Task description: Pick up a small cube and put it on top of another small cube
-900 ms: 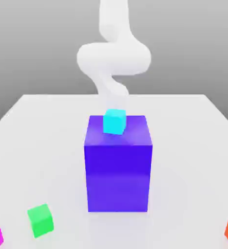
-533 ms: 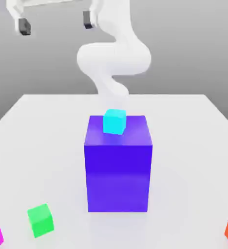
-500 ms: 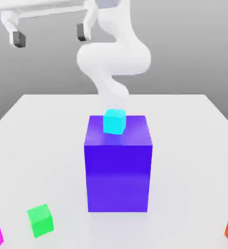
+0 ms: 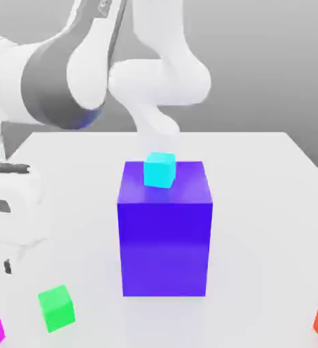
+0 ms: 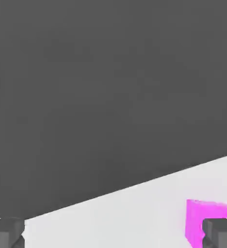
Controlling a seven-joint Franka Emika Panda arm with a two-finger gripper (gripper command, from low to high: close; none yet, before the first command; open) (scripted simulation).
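**White table, grey backdrop: claw off-centre from the pink cube**

Hung low over the table [image 4: 270, 177] near its front corner on the exterior view's left, gripper [image 5: 113, 238] spread wide and empty. Small cube [image 5: 201, 220] sat flat on the surface at that corner, not centred in the gap: close by one fingertip [image 5: 221, 233], well apart from the other. Likely needed a sideways shift toward that finger before closing. Equal-sided, so no long axis; face heading against the fingers not readable.

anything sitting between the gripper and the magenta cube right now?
Nothing visible. In the hand view the small bright magenta-pink cube sits on bare white table, next to one dark fingertip, with the gripper open. The small green cube lies off to the side.
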